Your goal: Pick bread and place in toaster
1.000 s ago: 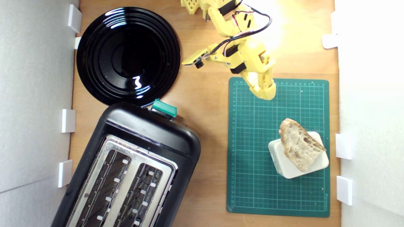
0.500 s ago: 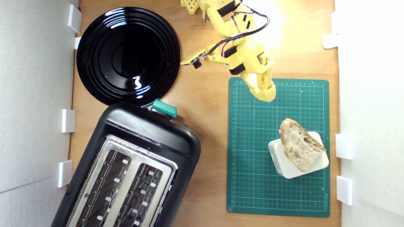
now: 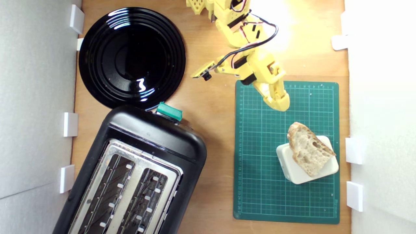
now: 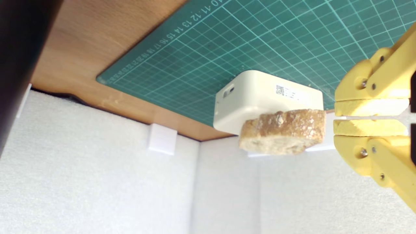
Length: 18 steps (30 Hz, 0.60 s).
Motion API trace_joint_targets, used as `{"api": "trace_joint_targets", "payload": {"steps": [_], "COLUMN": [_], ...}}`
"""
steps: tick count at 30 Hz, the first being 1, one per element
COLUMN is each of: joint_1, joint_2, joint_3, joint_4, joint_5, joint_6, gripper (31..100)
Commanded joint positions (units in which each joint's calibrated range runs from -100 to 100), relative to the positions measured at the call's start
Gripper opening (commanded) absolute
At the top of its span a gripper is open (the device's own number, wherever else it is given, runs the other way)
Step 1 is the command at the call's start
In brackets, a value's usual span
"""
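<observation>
Yellow plastic gripper hangs over the near end of the green cutting mat, jaws almost closed with only a thin slit between them in the wrist view, holding nothing. Ahead of the gripper, apart from its tips, the bread lies flat on a cream block; its crust overhangs the block's edge, seen side-on in the wrist view. Off to the gripper's side, across bare wooden worktop, sits the black toaster, both slots empty, its far end cut off by the frame; in the wrist view it is only a dark blur. Black plate lies beside the toaster's green lever.
</observation>
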Motion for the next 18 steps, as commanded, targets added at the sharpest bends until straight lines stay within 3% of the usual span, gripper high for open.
{"api": "trace_joint_targets", "payload": {"steps": [1,5,9,18], "joint_1": [-0.03,0.05,-0.03,-0.19], "joint_2": [2.11,3.11,3.44,3.78], "joint_3": [-2.35,-2.26,-2.17,-1.99], "joint_4": [-0.8,-1.34,-5.79,-6.24], "joint_5": [-5.95,-6.12,-6.12,-6.04], "joint_6": [0.36,0.31,0.31,0.31], "gripper": [30.9,30.9,30.9,31.0]}}
